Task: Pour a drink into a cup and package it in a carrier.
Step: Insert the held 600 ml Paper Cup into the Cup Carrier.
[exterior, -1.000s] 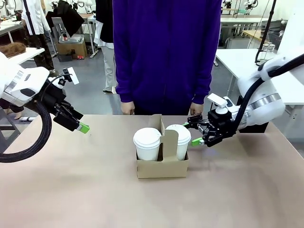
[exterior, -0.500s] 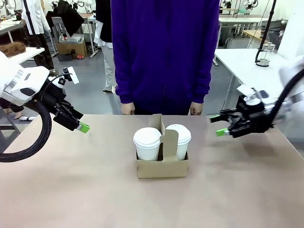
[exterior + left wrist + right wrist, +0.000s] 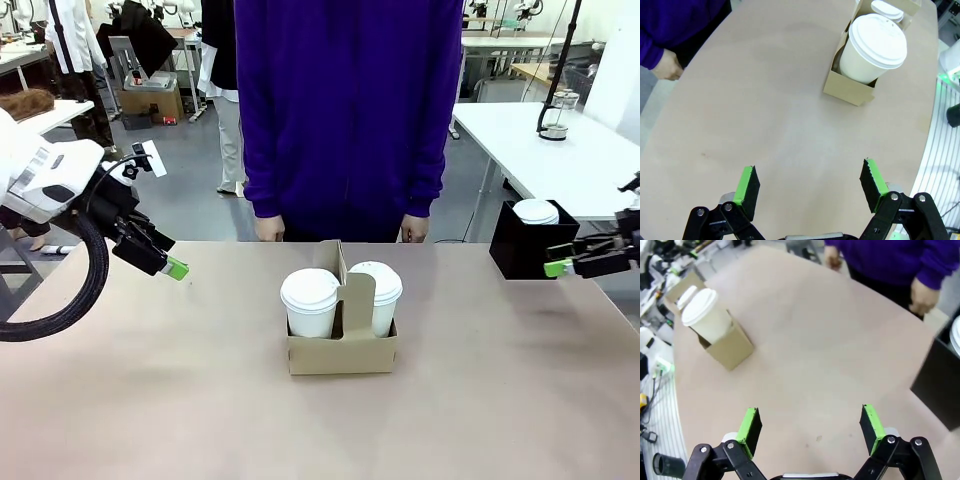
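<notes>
Sitting lidded in the brown cardboard two-slot carrier (image 3: 341, 343) at table centre, both white paper cups (image 3: 310, 303) risk tipping should the empty, wide-open right gripper (image 3: 572, 262), at three o'clock, sweep inward.

Pale tan, matte tabletop (image 3: 150, 400) in front. Beyond, grey floor (image 3: 190, 190), white worktable (image 3: 520, 135) to the right, brown cardboard box (image 3: 152, 100) on the floor far left. Even indoor light.
</notes>
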Controlling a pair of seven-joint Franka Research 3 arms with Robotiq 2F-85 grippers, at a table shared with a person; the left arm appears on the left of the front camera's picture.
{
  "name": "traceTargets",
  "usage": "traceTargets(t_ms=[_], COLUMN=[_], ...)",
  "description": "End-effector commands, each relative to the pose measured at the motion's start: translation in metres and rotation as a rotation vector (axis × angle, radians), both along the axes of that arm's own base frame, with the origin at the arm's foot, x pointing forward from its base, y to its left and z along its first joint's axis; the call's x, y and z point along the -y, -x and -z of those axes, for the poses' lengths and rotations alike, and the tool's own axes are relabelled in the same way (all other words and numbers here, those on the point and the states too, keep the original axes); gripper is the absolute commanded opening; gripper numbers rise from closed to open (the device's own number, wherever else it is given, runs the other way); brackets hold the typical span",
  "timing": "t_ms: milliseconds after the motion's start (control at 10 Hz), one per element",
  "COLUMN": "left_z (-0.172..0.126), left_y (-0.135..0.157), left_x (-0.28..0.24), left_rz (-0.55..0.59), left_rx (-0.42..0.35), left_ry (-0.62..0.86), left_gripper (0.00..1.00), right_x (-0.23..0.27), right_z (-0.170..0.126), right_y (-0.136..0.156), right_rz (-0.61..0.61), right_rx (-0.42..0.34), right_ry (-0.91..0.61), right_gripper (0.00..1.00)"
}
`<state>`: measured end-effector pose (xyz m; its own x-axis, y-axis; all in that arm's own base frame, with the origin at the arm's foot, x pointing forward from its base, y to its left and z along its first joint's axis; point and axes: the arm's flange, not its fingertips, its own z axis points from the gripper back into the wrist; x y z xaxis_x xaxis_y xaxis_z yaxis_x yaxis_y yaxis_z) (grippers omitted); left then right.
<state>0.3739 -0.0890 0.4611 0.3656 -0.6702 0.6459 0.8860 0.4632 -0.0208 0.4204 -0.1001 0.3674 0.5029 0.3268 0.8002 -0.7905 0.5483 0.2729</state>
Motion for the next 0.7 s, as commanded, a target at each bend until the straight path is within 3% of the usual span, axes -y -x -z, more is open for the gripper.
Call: traceTargets(t_ms=[0, 100, 200, 300, 600], left_z=[0.001, 0.001, 0.001, 0.001, 0.001], left_y=[0.000, 0.000, 0.000, 0.000, 0.000], left_x=[0.001, 0.001, 0.001, 0.001, 0.001], left_rz=[0.003, 0.003, 0.003, 0.003, 0.003], left_rx=[-0.002, -0.002, -0.002, -0.002, -0.002], left_ry=[0.023, 0.023, 0.023, 0.023, 0.023], left_gripper=[1.00, 1.00, 1.00, 1.00, 1.00], right_x=[-0.005, -0.004, -0.008, 0.005, 0.005], right_z=[-0.002, -0.003, 0.002, 0.003, 0.003], right_y=[0.015, 0.017, 0.016, 0.010, 0.010], right_rz=[0.054, 0.084, 0.101, 0.054, 0.054], right_rx=[-0.059, -0.043, -0.089, -0.019, -0.019], right_ry=[0.047, 0.068, 0.061, 0.038, 0.038], right_gripper=[1.00, 1.00, 1.00, 1.00, 1.00])
